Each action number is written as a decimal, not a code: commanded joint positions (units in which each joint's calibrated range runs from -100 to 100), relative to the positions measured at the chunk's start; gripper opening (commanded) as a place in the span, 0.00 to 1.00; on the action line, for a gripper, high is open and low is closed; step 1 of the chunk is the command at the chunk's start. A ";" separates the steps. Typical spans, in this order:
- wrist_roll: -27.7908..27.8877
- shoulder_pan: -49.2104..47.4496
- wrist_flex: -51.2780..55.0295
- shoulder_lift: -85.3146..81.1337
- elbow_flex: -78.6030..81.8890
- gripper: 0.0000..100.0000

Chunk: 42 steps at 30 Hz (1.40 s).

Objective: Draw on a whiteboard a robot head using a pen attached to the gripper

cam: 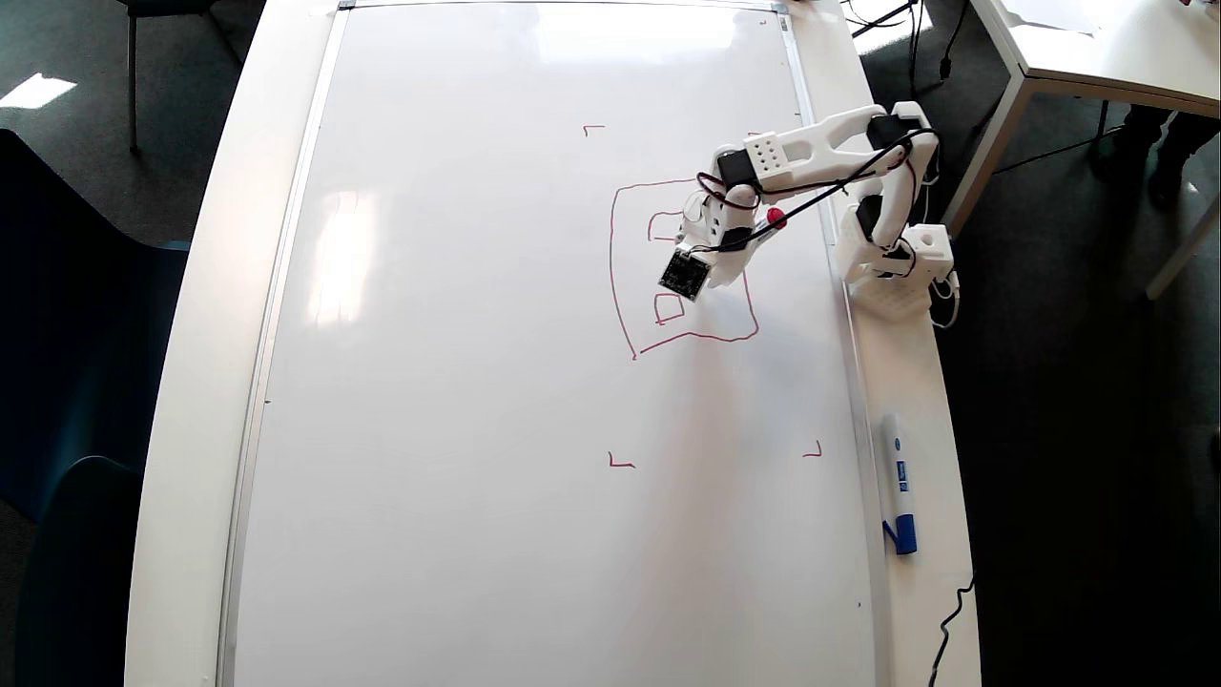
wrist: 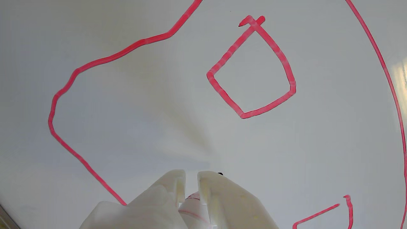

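Observation:
The whiteboard (cam: 458, 382) fills most of the overhead view. The robot head (cam: 611, 258) is a wobbly red outline at the right, with a small square (cam: 668, 307) low inside it and another partly hidden by the arm. My gripper (cam: 708, 250) hovers over the outline's middle, shut on the pen (cam: 776, 218), whose red end sticks out behind. In the wrist view, my gripper (wrist: 190, 174) enters from the bottom edge with the pen (wrist: 190, 208) showing between its white fingers (wrist: 219, 197). The pen tip is hidden. Ahead lies the small red square (wrist: 287, 70) on the whiteboard (wrist: 127, 127).
A white marker with a blue cap (cam: 899, 487) lies on the table strip right of the board. The arm's base (cam: 897, 267) stands on that strip. Small red corner marks (cam: 620, 463) (cam: 813, 450) sit below the drawing. Another table (cam: 1097, 48) stands top right.

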 commanded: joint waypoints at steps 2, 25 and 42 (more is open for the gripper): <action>-0.23 1.40 -0.55 0.42 -1.32 0.01; -0.23 1.11 -0.55 1.09 -0.32 0.01; 0.10 11.20 -1.07 3.78 -0.87 0.01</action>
